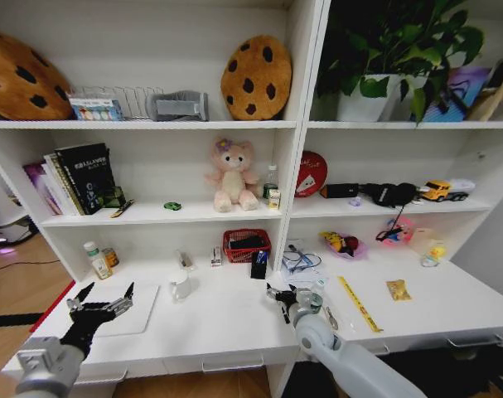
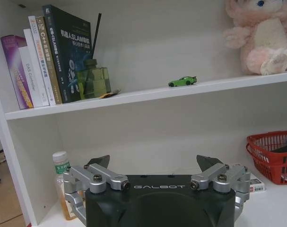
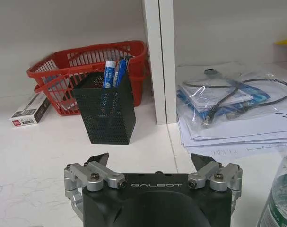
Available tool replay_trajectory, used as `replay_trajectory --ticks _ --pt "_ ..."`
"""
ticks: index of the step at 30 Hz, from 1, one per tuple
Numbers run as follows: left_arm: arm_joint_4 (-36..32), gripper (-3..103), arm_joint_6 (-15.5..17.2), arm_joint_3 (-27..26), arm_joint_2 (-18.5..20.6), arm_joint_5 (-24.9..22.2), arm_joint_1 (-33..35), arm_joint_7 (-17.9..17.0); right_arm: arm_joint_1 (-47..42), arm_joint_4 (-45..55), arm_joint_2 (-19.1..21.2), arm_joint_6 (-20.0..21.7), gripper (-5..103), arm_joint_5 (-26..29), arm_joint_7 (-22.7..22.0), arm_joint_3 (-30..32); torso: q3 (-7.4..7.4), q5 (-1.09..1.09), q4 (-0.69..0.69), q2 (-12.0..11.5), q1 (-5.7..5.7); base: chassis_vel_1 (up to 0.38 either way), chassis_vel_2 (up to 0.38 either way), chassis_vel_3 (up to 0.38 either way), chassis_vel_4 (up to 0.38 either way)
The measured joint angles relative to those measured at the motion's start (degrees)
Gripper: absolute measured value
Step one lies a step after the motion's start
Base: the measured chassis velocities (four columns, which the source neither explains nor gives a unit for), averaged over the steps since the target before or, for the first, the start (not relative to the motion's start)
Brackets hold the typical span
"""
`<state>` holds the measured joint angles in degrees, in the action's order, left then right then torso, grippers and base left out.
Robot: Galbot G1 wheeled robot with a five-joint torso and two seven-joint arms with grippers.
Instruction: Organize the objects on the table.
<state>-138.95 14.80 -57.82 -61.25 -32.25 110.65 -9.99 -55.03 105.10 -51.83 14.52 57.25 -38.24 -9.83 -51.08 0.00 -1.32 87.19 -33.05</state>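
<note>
Carefully now: right pincer (image 1: 282, 299) spread wide, empty, over surface (image 1: 234, 319); mesh pen cup (image 3: 106, 108) at twelve o'clock. Left pincer (image 1: 102, 303) likewise released, hovering. Best approached straight, level, avoiding red basket (image 3: 63, 80).

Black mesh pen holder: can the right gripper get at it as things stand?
Probably yes. The right gripper is open and faces the black mesh pen holder across bare table. The red basket sits behind it, the paper stack off to one side.

bare desk (image 1: 226, 319) before right tool (image 1: 282, 297), pen holder (image 3: 106, 109) perhaps blocking
</note>
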Motion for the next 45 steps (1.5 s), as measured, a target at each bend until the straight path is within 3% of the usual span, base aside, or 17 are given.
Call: replay_trajectory --ticks 6,16,21,22,25,29,31,34,35,37,38,45 --pt "0.00 100 0.00 0.00 0.00 0.00 0.00 0.00 -0.16 -1.47 -0.57 0.71 98 0.43 1.48 0.30 0.00 0.00 0.00 0.00 0.00 0.000 0.000 0.000 0.000" --pt "0.00 100 0.00 0.00 0.00 0.00 0.00 0.00 0.21 -3.05 -1.25 1.94 95 0.83 -0.52 -0.32 0.00 0.00 0.00 0.00 0.00 0.000 0.000 0.000 0.000" --pt "0.00 100 0.00 0.00 0.00 0.00 0.00 0.00 0.50 -3.93 -1.44 2.79 74 2.12 -1.95 -0.35 0.00 0.00 0.00 0.00 0.00 0.000 0.000 0.000 0.000" --pt "0.00 100 0.00 0.00 0.00 0.00 0.00 0.00 0.50 -3.93 -1.44 2.79 74 2.12 -1.95 -0.35 0.00 0.00 0.00 0.00 0.00 0.000 0.000 0.000 0.000" --pt "0.00 100 0.00 0.00 0.00 0.00 0.00 0.00 0.70 -4.53 -1.43 3.33 58 2.45 -1.93 -0.21 0.00 0.00 0.00 0.00 0.00 0.000 0.000 0.000 0.000" --pt "0.00 100 0.00 0.00 0.00 0.00 0.00 0.00 0.90 -4.85 -1.49 3.50 47 2.52 -1.62 -0.16 0.00 0.00 0.00 0.00 0.00 0.000 0.000 0.000 0.000" --pt "0.00 100 0.00 0.00 0.00 0.00 0.00 0.00 1.11 -5.18 -1.59 3.55 36 2.52 -1.44 -0.18 0.00 0.00 0.00 0.00 0.00 0.000 0.000 0.000 0.000" --pt "0.00 100 0.00 0.00 0.00 0.00 0.00 0.00 1.37 -5.34 -1.38 3.55 36 2.51 -1.13 -0.49 0.00 0.00 0.00 0.00 0.00 0.000 0.000 0.000 0.000" --pt "0.00 100 0.00 0.00 0.00 0.00 0.00 0.00 1.57 -5.35 -1.15 3.57 20 2.54 -0.79 -0.76 0.00 0.00 0.00 0.00 0.00 0.000 0.000 0.000 0.000" --pt "0.00 100 0.00 0.00 0.00 0.00 0.00 0.00 1.77 -5.35 -1.01 3.59 20 2.56 -0.65 -0.96 0.00 0.00 0.00 0.00 0.00 0.000 0.000 0.000 0.000" --pt "0.00 100 0.00 0.00 0.00 0.00 0.00 0.00 2.04 -5.34 -0.92 3.59 12 2.55 -0.60 -1.12 0.00 0.00 0.00 0.00 0.00 0.000 0.000 0.000 0.000" --pt "0.00 100 0.00 0.00 0.00 0.00 0.00 0.00 2.02 -3.98 -1.13 2.61 11 0.04 0.41 -1.21 0.00 0.00 0.01 0.00 0.00 0.000 0.000 0.000 0.000"
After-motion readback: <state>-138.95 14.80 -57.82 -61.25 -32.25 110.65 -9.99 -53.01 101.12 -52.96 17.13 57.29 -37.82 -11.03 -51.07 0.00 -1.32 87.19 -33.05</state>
